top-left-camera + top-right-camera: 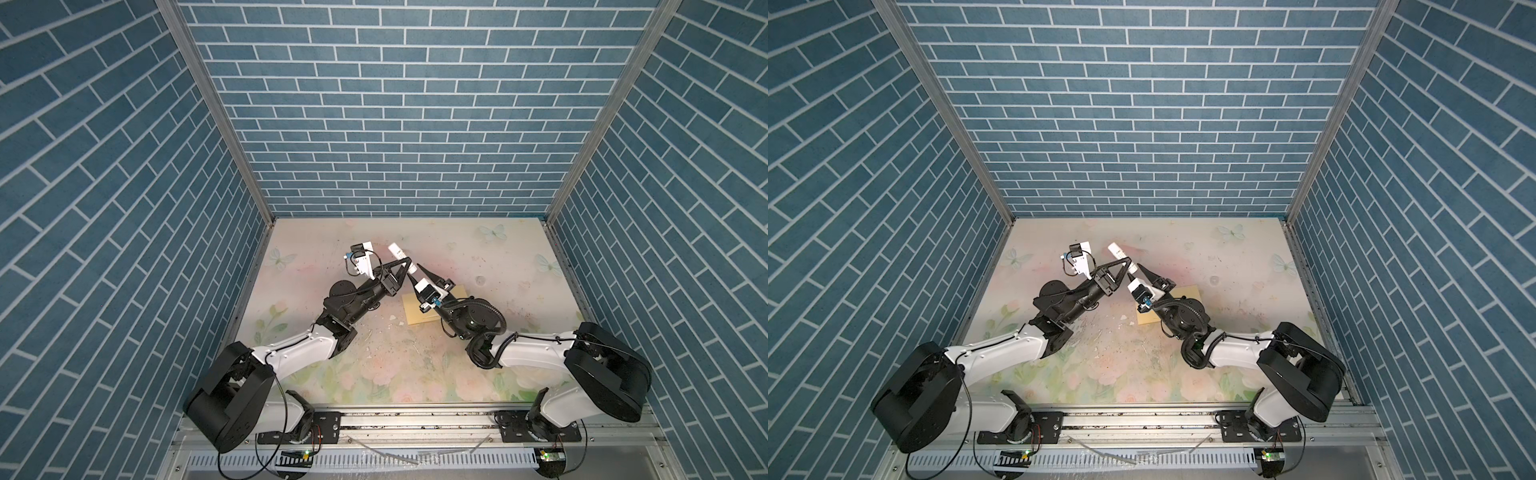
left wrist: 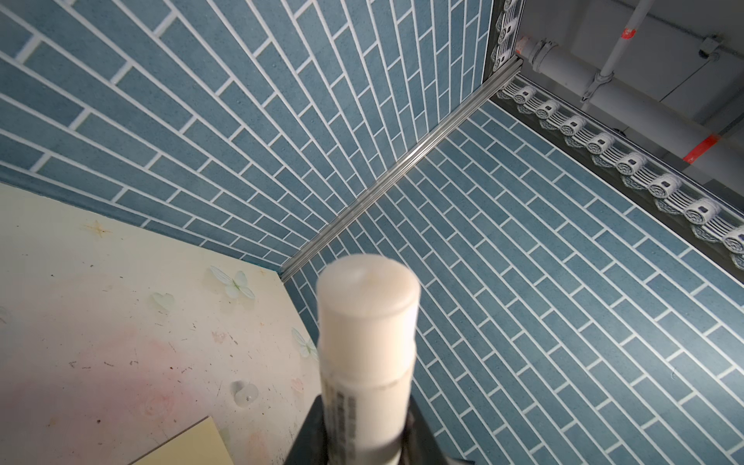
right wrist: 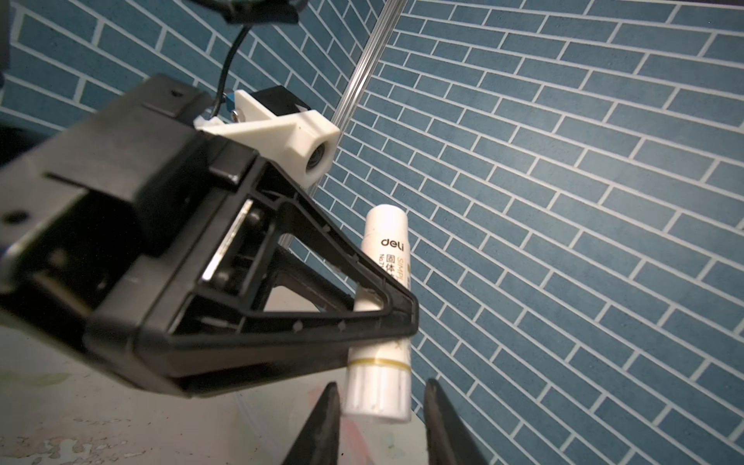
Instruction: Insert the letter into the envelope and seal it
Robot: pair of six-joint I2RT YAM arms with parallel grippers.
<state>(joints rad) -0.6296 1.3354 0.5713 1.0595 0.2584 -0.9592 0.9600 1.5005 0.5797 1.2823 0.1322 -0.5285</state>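
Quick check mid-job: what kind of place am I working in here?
Likely a staged lab test booth: blue brick-print wall panels in aluminium framing, a floral-print tabletop, and bare ceiling pipes above the walls.

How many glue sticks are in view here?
1. The glue stick is raised, gripped in the left claw; the right claw flanks one end without clamping it. Others could be hidden beneath the robot.

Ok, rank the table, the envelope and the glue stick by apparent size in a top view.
Largest to smallest:
1. table
2. envelope, partly hidden under the right arm
3. glue stick, held off the table and nearer the camera, yet plainly smallest
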